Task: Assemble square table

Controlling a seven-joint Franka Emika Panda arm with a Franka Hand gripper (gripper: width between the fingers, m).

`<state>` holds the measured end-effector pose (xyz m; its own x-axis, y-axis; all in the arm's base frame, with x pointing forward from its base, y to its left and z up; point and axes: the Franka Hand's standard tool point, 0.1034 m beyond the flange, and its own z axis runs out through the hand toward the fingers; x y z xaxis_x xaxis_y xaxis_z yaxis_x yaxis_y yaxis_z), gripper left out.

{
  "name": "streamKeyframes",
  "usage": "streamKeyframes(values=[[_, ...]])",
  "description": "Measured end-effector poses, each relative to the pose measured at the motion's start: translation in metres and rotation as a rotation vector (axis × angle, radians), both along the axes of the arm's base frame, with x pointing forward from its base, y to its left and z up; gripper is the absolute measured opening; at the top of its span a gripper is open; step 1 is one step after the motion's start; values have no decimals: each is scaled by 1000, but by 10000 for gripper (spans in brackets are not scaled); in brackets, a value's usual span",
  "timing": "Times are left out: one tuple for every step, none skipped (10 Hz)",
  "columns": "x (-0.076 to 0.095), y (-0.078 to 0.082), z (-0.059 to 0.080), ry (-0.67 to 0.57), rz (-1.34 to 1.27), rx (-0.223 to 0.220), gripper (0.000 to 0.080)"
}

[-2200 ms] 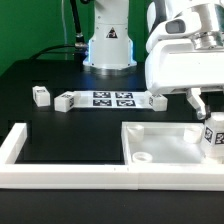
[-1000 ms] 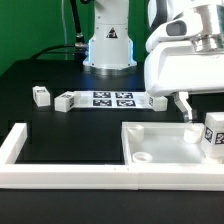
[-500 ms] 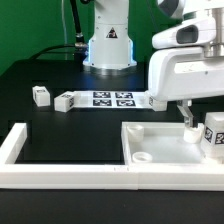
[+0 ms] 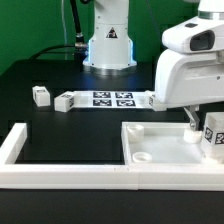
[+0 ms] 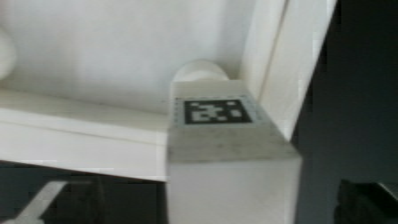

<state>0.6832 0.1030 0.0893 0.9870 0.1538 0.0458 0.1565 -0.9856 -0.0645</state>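
The white square table top lies at the exterior view's right, rim up, with a round socket near its front corner. One tagged leg block stands upright at the top's far right edge. My gripper hangs over this leg, and one dark finger shows just left of it. In the wrist view the leg runs up between both dark fingers, with a gap on each side. The gripper is open and straddles the leg without touching it. The table top's rim lies behind.
Loose leg blocks lie at the back: one far left, one beside the marker board, one at its right end. A long white bar frame borders the left and front. The robot base stands behind.
The gripper body has shifted toward the exterior view's right and its visible finger has come lower beside the upright leg. The leg and the table top have not moved.
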Motion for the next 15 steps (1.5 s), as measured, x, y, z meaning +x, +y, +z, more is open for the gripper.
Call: streamKeyframes(values=[[0, 0, 0, 1, -13, 0, 649], [0, 0, 0, 1, -13, 0, 526], [0, 0, 0, 4, -46, 2, 389], [0, 1, 0, 10, -138, 7, 389], [0, 0, 0, 16, -216, 9, 289], [0, -1, 0, 21, -282, 10, 289], [0, -2, -1, 25, -367, 15, 289], [1, -5, -2, 18, -516, 39, 289], [1, -6, -1, 26, -673, 53, 289], [0, -7, -2, 39, -836, 59, 289], [-1, -10, -2, 65, -1076, 93, 289], [-2, -13, -2, 97, -1175, 124, 291], [-3, -11, -1, 117, -1233, 111, 291], [-4, -11, -2, 125, -1290, 112, 291], [-4, -11, -2, 130, -1336, 114, 291]])
